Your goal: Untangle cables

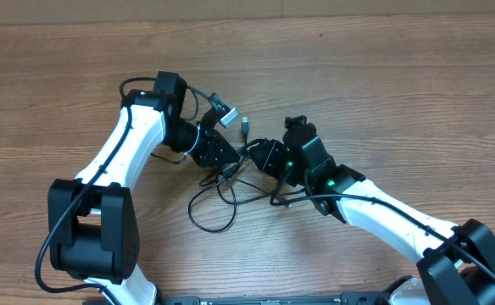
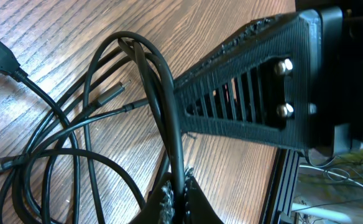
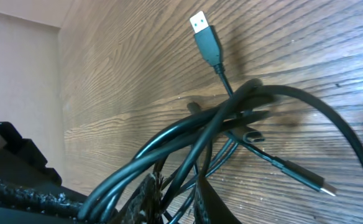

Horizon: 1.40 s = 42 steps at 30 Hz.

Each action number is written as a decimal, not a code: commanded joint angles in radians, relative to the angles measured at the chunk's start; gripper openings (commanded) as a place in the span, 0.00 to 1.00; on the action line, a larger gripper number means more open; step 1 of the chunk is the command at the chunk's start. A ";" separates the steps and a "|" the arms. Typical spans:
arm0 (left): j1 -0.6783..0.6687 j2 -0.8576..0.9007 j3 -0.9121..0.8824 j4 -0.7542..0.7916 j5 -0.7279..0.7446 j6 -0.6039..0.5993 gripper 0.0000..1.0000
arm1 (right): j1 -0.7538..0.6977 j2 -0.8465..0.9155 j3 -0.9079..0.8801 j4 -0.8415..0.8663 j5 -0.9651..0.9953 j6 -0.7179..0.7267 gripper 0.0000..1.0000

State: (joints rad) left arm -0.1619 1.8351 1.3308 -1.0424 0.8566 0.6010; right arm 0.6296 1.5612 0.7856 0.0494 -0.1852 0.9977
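Cables [image 2: 172, 137] within left gripper [image 2: 180, 199], right gripper [image 3: 178, 199]

The table [image 1: 383, 76] lies under my left fingers [image 2: 203, 211] and my right fingers [image 3: 215, 211] alike. It is brown wood with a strong grain and a few small dark specks. Beyond my right fingers, at the far upper left of that wrist's view, the wood ends at a pale, plain wall [image 3: 13, 56]. Just right of my left fingers a black slotted rail [image 2: 285, 186] runs along the table's edge. Past it lies a blur of thin white wires [image 2: 337, 177], and I cannot tell what they belong to. Overhead, behind both pairs of fingers, a black bar [image 1: 273, 300] lines the near edge, and ahead of them a pale strip [image 1: 230, 7] borders the far edge.
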 commanded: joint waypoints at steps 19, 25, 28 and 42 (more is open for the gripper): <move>-0.005 -0.007 0.018 0.000 0.005 -0.044 0.04 | -0.004 0.132 0.012 0.129 0.045 -0.008 0.04; -0.008 -0.007 0.018 0.000 -0.068 -0.060 0.04 | -0.093 0.026 0.014 0.121 -0.275 -0.196 0.04; -0.019 -0.007 0.018 0.000 -0.085 -0.060 0.04 | -0.161 -0.072 0.014 0.042 -0.287 -0.223 0.04; -0.193 -0.007 0.018 -0.012 -0.306 -0.151 0.64 | -0.368 -0.185 0.014 -0.247 -0.234 -0.327 0.04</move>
State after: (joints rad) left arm -0.3233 1.8351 1.3308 -1.0515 0.6472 0.5179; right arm 0.3000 1.3849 0.7856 -0.1818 -0.4526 0.7193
